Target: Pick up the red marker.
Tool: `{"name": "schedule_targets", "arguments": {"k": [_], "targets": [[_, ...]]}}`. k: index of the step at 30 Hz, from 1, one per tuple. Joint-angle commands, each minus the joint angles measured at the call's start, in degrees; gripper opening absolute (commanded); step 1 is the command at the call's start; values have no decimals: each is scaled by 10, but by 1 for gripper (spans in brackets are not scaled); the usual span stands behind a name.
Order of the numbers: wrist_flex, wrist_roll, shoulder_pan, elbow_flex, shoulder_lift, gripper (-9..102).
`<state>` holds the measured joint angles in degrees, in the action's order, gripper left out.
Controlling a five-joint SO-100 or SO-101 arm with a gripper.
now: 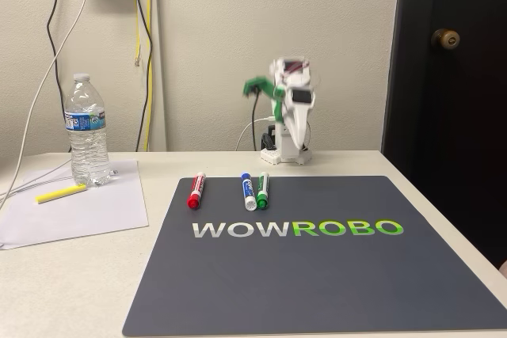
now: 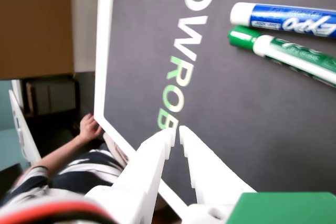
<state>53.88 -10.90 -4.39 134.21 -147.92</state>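
The white two-finger tool (image 2: 175,132) hangs high above the dark grey rubbery mat (image 2: 220,145) with the "WOWROBO" lettering, its tips drawn together with only a thin slit between them and nothing held. In the fixed view the white and green arm (image 1: 289,112) stands folded up at the far edge of the pale table (image 1: 71,275), blurred.

The red marker (image 1: 196,191), a short thick whiteboard pen with a red cap and a white barrel bearing a red label, lies flat on the mat's far left part, well below and forward of the tool and apart from it. Its cap end points toward the near edge in the fixed view. Further along the mat from it lie a blue-capped marker (image 2: 286,18) and a green-capped marker (image 2: 283,53), side by side and nearly touching; in the wrist view these sit ahead of the tool's tips and off to the right.

The red marker looks light and rigid, with a smooth round plastic barrel that would likely roll or slip if pinched off-centre. The best hold is probably across the middle of the barrel, the fingers straddling it crosswise, with the tips opened first.

A clear plastic water bottle (image 1: 87,132) and a yellow highlighter (image 1: 60,193) on white paper (image 1: 95,211) lie far off. A person's hand (image 2: 89,128) shows beyond the mat's edge.
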Motion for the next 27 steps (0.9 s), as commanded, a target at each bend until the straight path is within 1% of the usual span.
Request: {"name": "schedule_targets", "arguments": {"k": [1, 4, 6, 11, 14, 16, 19, 27], "targets": [[103, -111, 47, -171, 83, 0], [162, -258, 107, -275, 156, 0], [177, -360, 144, -321, 200, 0], [140, -582, 219, -338, 275, 0], [113, -685, 244, -338, 325, 0], [103, -732, 257, -346, 367, 0], [113, -779, 274, -388, 437, 0], [190, -915, 329, -512, 560, 0]]}}
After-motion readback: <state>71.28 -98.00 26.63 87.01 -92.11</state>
